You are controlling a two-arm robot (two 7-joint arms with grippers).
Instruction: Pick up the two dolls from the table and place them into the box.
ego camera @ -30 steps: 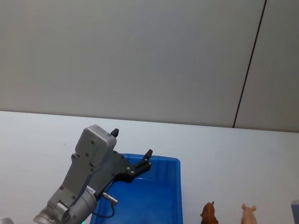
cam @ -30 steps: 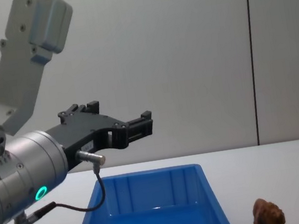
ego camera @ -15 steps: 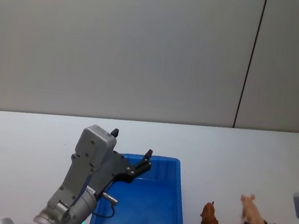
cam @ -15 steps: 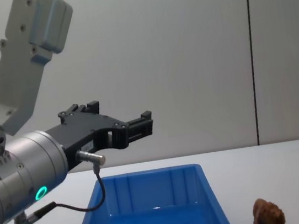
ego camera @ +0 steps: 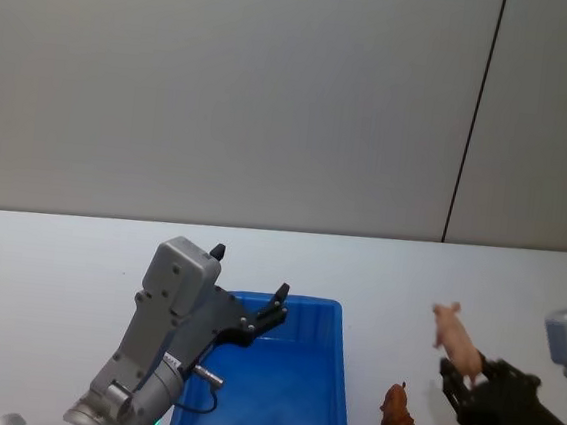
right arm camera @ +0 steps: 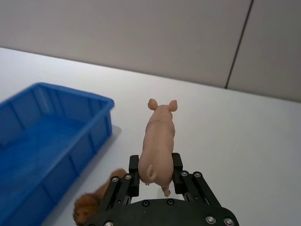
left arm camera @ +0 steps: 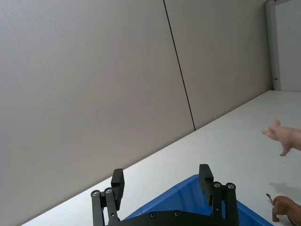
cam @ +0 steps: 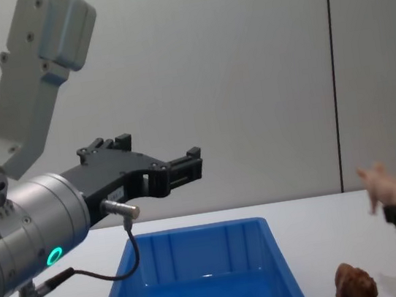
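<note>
Pink pig (right arm camera: 159,136) is in my right gripper (right arm camera: 155,165), whose two fingers are closed on its hind part. It is in the air above the white worktop (ego camera: 59,251), to the right of the blue box (ego camera: 305,301). Its long body lies along my reach, with the nose pointing away from me and a little to my left. The brown lion (ego camera: 396,416) stands on the worktop between the box and this gripper. My left gripper (left arm camera: 161,173) hovers over the box, wide open and holding nothing.
</note>
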